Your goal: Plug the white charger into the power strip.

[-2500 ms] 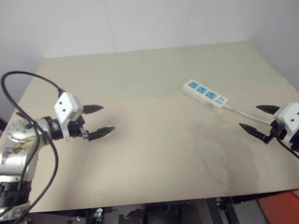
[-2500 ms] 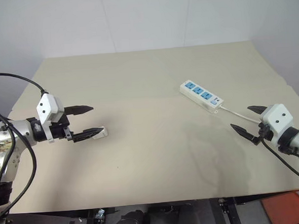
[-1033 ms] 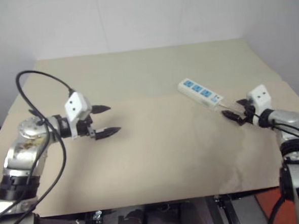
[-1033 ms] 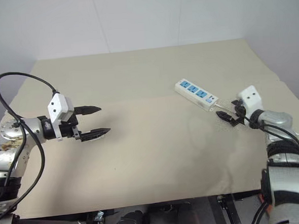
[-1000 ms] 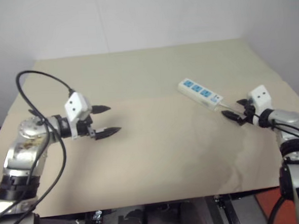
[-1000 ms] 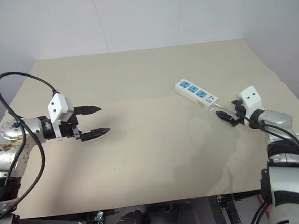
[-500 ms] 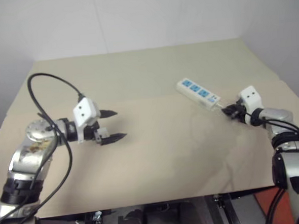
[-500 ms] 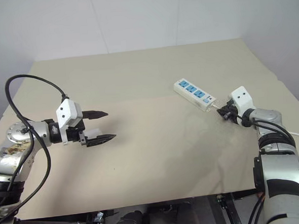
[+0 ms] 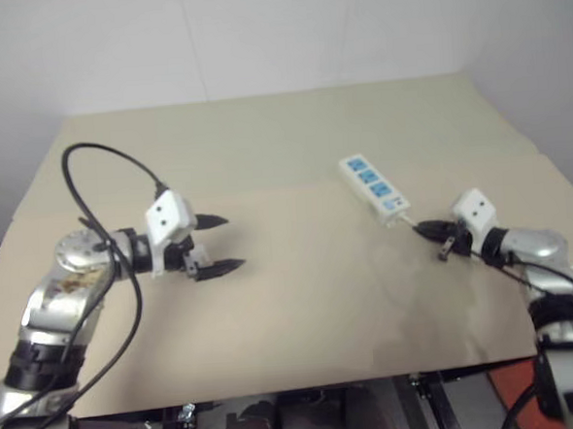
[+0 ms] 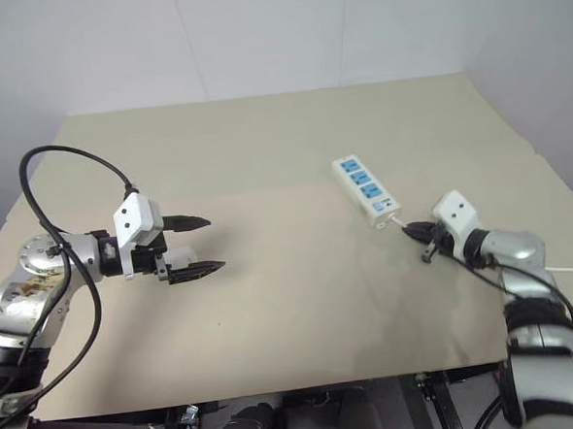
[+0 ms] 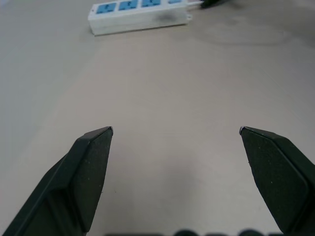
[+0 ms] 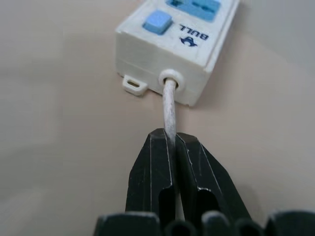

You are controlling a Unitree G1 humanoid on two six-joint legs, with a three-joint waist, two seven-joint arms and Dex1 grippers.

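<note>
The right gripper (image 12: 173,147) pinches the thin white cord (image 12: 169,105) just behind the power strip (image 10: 366,190), at two o'clock on the table (image 10: 282,147). The left gripper (image 10: 203,245) hangs spread at nine o'clock.

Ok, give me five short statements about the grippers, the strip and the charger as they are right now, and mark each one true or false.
1. The right gripper is shut on the thin white cord of the long white plastic power strip. True.
2. The left gripper is shut. False: it is open and holds nothing.
3. The small white rounded charger block is plugged into a blue socket. False: it lies on the beige table by the left gripper.
4. The power strip lies flat on the table. True.
5. The right gripper grips the strip's body. False: only the cord.
</note>
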